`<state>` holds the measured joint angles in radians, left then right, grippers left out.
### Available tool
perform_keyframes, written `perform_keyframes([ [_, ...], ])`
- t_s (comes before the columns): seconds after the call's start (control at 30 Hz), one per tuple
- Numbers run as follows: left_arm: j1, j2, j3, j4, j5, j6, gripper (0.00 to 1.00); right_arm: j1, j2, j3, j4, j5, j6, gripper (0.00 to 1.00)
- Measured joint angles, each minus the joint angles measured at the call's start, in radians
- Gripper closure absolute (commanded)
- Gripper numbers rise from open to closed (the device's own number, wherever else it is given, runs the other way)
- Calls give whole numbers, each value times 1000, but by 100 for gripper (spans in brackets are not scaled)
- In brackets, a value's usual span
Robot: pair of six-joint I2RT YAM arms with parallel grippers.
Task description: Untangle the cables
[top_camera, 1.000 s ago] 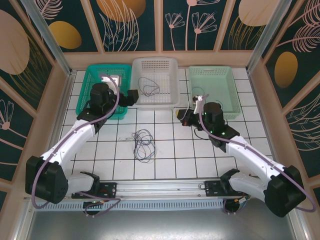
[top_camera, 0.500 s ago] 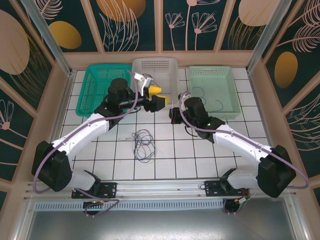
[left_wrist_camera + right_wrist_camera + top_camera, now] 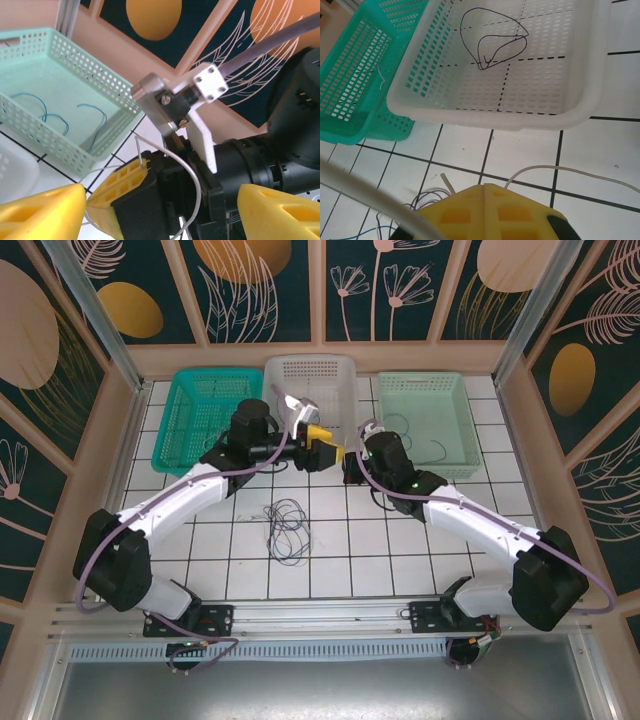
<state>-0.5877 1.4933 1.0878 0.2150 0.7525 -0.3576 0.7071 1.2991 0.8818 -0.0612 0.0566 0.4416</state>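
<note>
Left gripper (image 3: 322,443), jaws wide, faces right gripper (image 3: 485,192) pinching a pale cable (image 3: 570,169); closing misaligned could clamp fingers, missing cable.

The table (image 3: 400,560) is a flat surface of white square tiles with dark grout lines. Three perforated plastic baskets stand in a row along its far edge: a teal basket (image 3: 165,430) on the left, a white basket (image 3: 310,361) in the middle and a pale green basket (image 3: 420,376) on the right. A loose tangle of dark cables (image 3: 287,528) lies on the bare tiles near the centre, well apart from the baskets.
</note>
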Motion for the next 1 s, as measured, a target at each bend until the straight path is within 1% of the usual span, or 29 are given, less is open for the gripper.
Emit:
perform_keyframes([
  [0.13, -12, 26, 15, -11, 4, 0, 24, 5, 0, 0, -4, 8, -4, 100],
  [0.27, -27, 53, 45, -15, 8, 0, 28, 8, 0, 0, -5, 20, -11, 100],
  [0.33, -33, 61, 50, -18, 11, -1, 38, 8, 0, 0, -6, 23, -15, 100],
  [0.4, -37, 66, 56, -23, 14, -5, 54, 8, 0, 0, -14, 27, -18, 100],
  [0.63, -41, 77, 87, -104, -10, 29, 97, 9, 0, 0, -20, 51, -19, 100],
  [0.67, -41, 79, 90, -120, -19, 37, 100, 9, 0, 0, -20, 56, -22, 100],
  [0.8, -41, 93, 121, -206, -50, 68, 100, 10, -6, 0, -35, 84, -37, 100],
  [1.0, -41, 115, 172, -343, -77, 136, 100, 14, -64, -3, -68, 186, -94, 99],
])
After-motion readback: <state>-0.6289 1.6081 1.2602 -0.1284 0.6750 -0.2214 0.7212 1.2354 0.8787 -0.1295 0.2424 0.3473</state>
